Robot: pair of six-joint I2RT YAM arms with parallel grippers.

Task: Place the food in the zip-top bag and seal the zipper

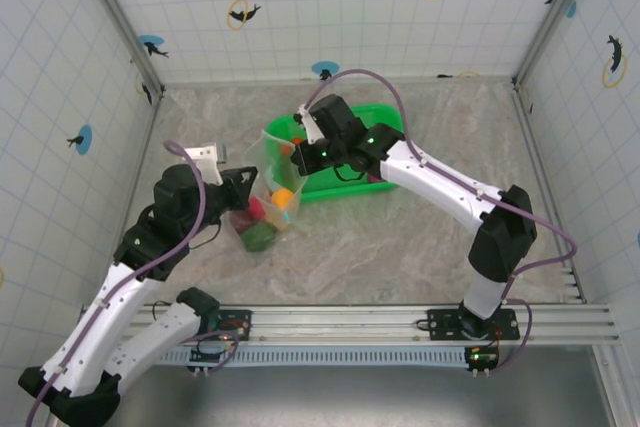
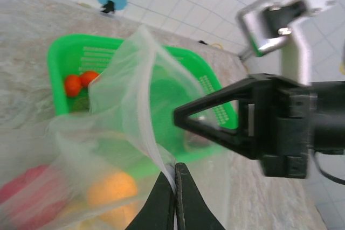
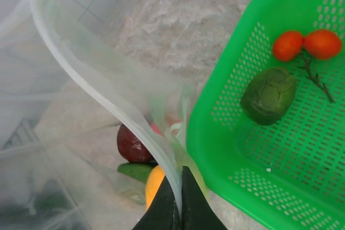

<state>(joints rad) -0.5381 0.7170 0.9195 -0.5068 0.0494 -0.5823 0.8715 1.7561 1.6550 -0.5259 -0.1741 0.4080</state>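
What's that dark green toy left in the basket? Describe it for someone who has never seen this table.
Find the bright green basket beside the clear bag. Inside it, next to two red-orange tomatoes on a stem, lies the dark green toy: bigger than either, lumpy, and dark rather than red-orange.

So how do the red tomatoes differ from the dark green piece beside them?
The red tomatoes are bright and smooth; the dark green piece is dull and wrinkled. The tomatoes are two small balls on one stem; the green piece is one larger lump. Both lie in the green basket.
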